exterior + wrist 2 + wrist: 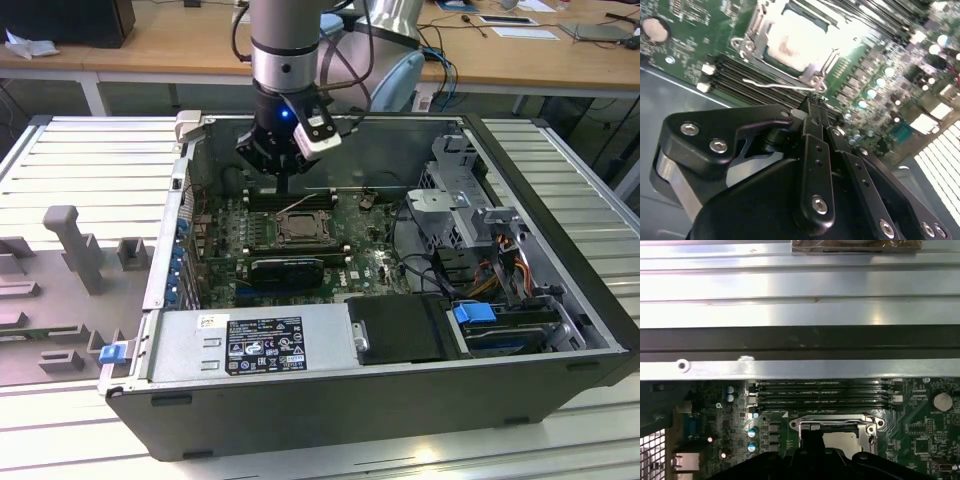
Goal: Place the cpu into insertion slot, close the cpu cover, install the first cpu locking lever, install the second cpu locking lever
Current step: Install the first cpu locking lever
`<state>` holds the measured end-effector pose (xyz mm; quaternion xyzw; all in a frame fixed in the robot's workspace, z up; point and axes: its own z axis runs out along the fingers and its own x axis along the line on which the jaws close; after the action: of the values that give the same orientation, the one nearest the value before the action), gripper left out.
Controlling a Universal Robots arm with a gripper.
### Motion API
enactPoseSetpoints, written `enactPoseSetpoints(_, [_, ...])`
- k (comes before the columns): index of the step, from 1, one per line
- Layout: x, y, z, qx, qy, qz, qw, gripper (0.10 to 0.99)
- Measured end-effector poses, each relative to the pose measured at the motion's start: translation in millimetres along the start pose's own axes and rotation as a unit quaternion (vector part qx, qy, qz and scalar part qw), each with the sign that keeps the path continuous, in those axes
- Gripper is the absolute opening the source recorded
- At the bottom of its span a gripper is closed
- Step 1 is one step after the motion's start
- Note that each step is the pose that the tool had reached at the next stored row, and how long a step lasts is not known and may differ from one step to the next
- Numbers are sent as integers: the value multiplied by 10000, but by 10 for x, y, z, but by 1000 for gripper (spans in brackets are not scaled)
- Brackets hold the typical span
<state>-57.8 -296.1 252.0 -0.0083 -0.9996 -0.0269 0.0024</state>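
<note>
The claw (pixel 813 101), pressed together, sits near the hinge end of the wire lever (pixel 773 85), likely stiff and springy, best pushed near the free tip, beside the chip (pixel 800 39) under its frame (pixel 756 36).

power supply label (pixel 264 345), print illegible

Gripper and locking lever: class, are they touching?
Cannot tell. In the second wrist view the gripper sits right by the hinge end of the lever and covers it, so neither contact nor a gap shows plainly.
</note>
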Motion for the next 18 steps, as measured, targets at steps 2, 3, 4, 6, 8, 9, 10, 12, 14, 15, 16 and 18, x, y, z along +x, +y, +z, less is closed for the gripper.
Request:
enactPoseSetpoints(2, [-22,-1,19,4,7,-143,9999,106])
enactPoseSetpoints(3, [-22,-1,31,5,14,-298,9996,106])
enactPoseSetpoints(4, [-22,-2,34,6,14,-367,9993,106])
enactPoseSetpoints(6, [-19,-3,36,-13,-45,-391,9992,106])
enactPoseSetpoints(8, [-15,-3,40,-44,-170,-399,9990,106])
enactPoseSetpoints(9, [-18,-4,47,-54,-177,-351,9992,106])
enactPoseSetpoints(10, [-20,-4,53,-67,-180,-293,9994,106])
enactPoseSetpoints(12, [-23,-5,68,-103,-184,-233,9995,106])
enactPoseSetpoints(14, [-23,-6,91,-124,-186,-200,9995,106])
enactPoseSetpoints(15, [-24,-8,102,-165,-186,-184,9995,106])
enactPoseSetpoints(16, [-24,-7,113,-227,-188,-174,9994,106])
enactPoseSetpoints(18, [-36,-9,154,-252,-189,-156,9994,106])
